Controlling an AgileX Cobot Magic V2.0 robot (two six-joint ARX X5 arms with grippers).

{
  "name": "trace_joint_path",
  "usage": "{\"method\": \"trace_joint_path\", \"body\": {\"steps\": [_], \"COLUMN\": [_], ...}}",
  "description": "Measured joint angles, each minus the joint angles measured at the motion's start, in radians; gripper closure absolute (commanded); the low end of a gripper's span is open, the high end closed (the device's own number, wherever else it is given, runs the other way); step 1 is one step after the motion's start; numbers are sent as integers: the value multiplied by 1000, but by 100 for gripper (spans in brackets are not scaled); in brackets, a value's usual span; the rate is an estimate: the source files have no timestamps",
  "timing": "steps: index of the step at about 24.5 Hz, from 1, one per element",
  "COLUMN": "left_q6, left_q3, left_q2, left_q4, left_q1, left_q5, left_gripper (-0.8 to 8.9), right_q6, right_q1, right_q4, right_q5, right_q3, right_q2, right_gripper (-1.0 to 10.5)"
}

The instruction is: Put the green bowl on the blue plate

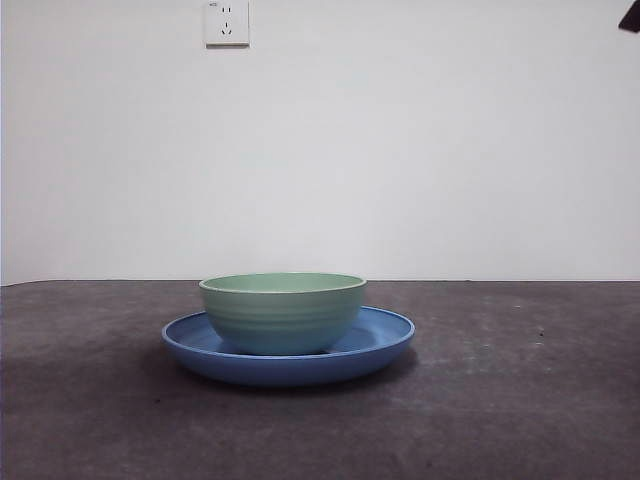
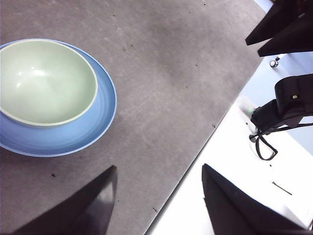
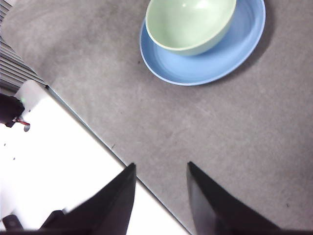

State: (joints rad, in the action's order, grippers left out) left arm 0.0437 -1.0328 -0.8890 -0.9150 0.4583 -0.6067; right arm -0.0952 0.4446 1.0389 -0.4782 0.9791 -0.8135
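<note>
Left gripper [image 2: 159,196]: spread, holding nothing, well clear of blue plate [image 1: 385,345]. Green bowl [image 1: 283,310]: upright on blue plate, slightly off centre, on grey table [image 1: 520,400]. Right gripper [image 3: 160,193]: spread, holding nothing, well clear of plate.

I'm seeing the green bowl [image 1: 283,312] covering the middle of the blue plate [image 1: 385,335] in front. The left wrist picture is cutting off the plate's far side, and the right wrist picture is clipping the bowl's rim [image 3: 190,24]. The bowl's foot is staying hidden.
</note>
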Motion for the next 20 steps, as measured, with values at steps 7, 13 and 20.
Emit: {"method": "trace_joint_path", "body": {"steps": [7,13,20], "left_q6": [0,0,0], "left_q3": [0,0,0], "left_q2": [0,0,0], "left_q4": [-3,-10,-10], "left_q1": [0,0,0], "left_q5": [0,0,0], "left_gripper": [534,536,802], "right_q6": [10,14,24], "right_q1": [0,0,0], "right_q4": [0,0,0], "right_q5": [0,0,0], "right_q3": [0,0,0], "right_q2": [6,6,6], "right_gripper": [779,779,940]}}
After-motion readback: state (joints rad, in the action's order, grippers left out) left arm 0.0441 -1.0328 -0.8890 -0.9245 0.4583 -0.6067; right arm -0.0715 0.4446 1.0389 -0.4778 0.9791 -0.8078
